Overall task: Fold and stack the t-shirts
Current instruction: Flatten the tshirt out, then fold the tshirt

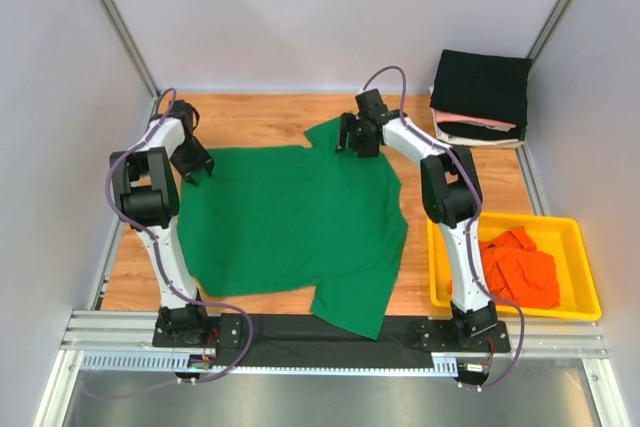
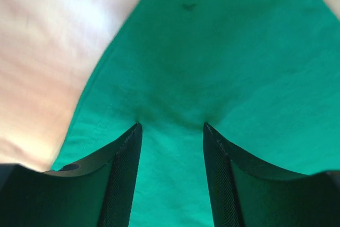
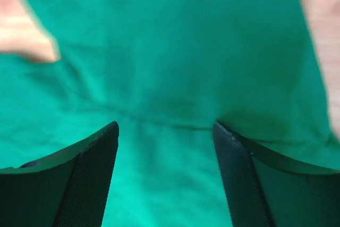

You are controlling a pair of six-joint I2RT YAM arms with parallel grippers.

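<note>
A green t-shirt (image 1: 295, 227) lies spread on the wooden table. My left gripper (image 1: 194, 167) is at the shirt's far left corner. In the left wrist view its jaws are open, fingertips (image 2: 137, 127) pressed down on the green cloth (image 2: 212, 51) near its edge. My right gripper (image 1: 357, 140) is at the shirt's far right, by the sleeve. In the right wrist view its jaws are open, fingertips (image 3: 219, 127) pushing into the cloth (image 3: 170, 51) along a seam. Neither has cloth pinched.
A folded stack with a black shirt (image 1: 482, 92) on top sits at the far right. A yellow tray (image 1: 580, 247) at the right holds crumpled orange shirts (image 1: 520, 267). White walls close in the sides. A metal rail (image 1: 330, 342) runs along the near edge.
</note>
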